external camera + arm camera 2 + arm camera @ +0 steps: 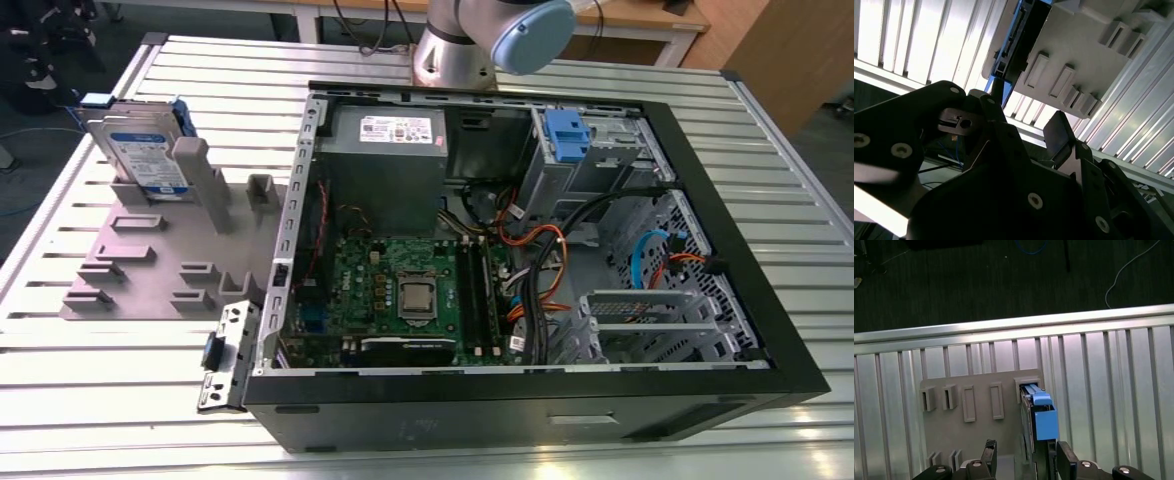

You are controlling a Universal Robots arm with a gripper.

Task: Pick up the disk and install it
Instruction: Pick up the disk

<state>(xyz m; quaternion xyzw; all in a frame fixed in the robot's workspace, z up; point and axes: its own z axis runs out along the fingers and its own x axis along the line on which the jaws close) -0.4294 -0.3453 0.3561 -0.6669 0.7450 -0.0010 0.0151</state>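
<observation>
Disk upright in grey slotted holder, pincer spread above it, open computer case alongside

Robotics lab: slatted aluminium bench, opened computer case, grey parts fixture.

- Disk: silver metal body, white-and-blue paper label.
- Bracket: bright blue plastic, smooth.
- Holder: matt grey plastic.
- Table: ribbed pale metal, satin sheen.
- Computer case: matt black outer frame; bare perforated sheet metal inside.
- Gripper: matt black, bright metal screw heads.
</observation>
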